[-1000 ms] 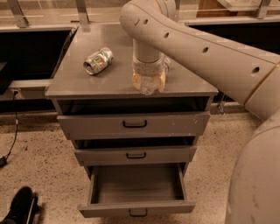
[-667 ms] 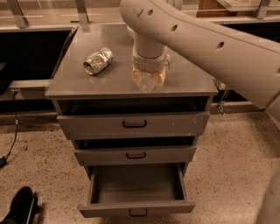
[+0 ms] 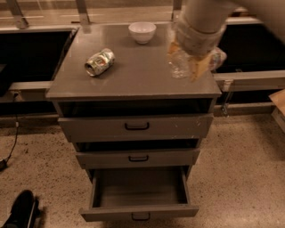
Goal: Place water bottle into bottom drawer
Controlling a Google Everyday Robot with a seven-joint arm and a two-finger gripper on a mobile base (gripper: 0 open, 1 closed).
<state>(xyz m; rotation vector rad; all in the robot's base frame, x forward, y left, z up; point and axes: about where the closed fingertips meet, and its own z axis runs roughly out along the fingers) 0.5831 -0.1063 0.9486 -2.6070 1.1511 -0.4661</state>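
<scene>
Since the earlier frame the pincer (image 3: 193,63) has shifted to upper right, clenched on the water bottle (image 3: 178,63) above the desk (image 3: 133,82). A white bowl (image 3: 142,32) now shows. The bottom drawer (image 3: 111,213) stands open above speckled floor (image 3: 242,171).

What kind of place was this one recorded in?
Likely a lab or office test area: a grey metal drawer cabinet on a speckled hard floor, with metal railings behind. The gripper is over the cabinet top's right side, at the water bottle.
</scene>
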